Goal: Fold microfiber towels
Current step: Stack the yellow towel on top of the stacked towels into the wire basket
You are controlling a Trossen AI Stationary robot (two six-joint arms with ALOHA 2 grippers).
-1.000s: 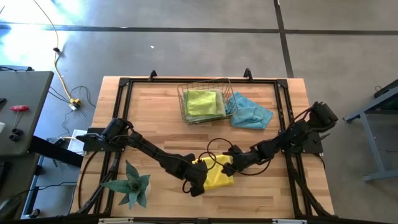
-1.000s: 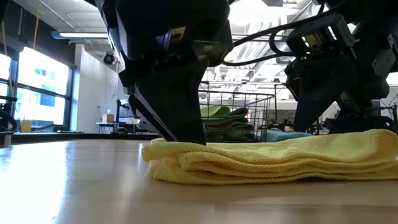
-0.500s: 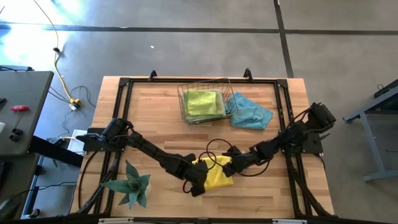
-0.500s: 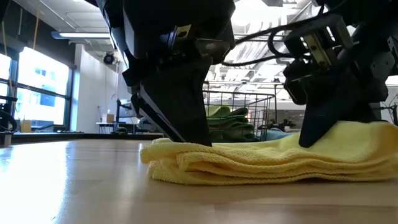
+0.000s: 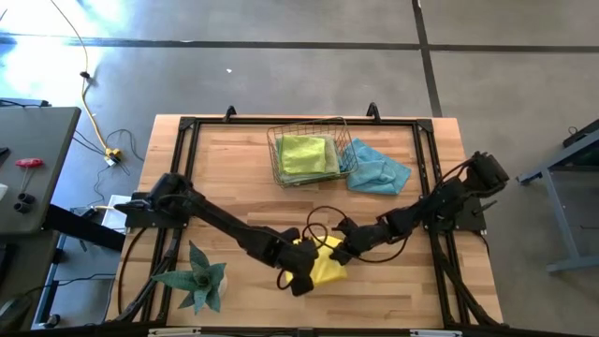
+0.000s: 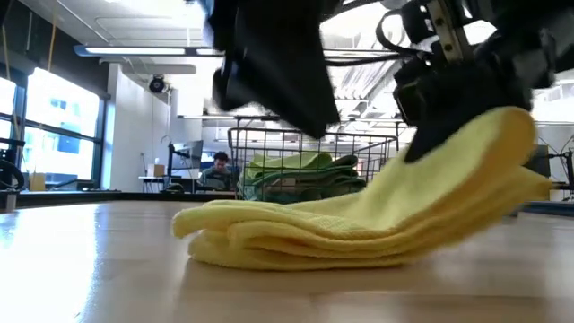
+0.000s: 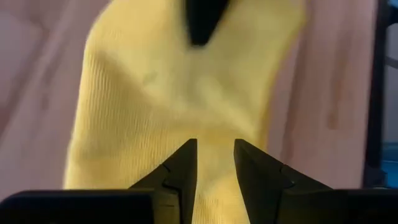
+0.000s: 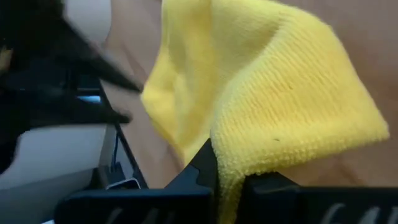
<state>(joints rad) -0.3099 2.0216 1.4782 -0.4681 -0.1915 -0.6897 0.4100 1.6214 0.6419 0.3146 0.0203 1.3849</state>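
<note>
A folded yellow microfiber towel (image 5: 323, 264) lies on the wooden table near its front middle. My right gripper (image 5: 340, 252) is shut on the towel's right end, which is raised (image 6: 489, 152). The towel's left end (image 6: 206, 238) rests on the table. My left gripper (image 5: 303, 277) hovers just above the towel's left part (image 7: 155, 93), its fingers slightly apart with nothing between them. Green towels (image 5: 304, 153) lie in a wire basket (image 5: 281, 168) at the far middle. A light blue towel (image 5: 377, 169) lies beside the basket. My right gripper pinches the right end of the folded yellow towel (image 8: 261, 149) between its two fingers, with several layers in the hold. The fingers slant down from the table's right side. That end is lifted clear, and the towel slopes down to its left end on the table.
A spiky green plant (image 5: 197, 278) stands at the near left, close to my left arm. A black frame (image 5: 426, 187) runs around the table top. Bare wood lies between the yellow towel and the basket.
My right gripper has shut on the towel's right end and raised it slightly. The left end has stayed on the table, so the towel now slopes. My left gripper has risen off the towel.
</note>
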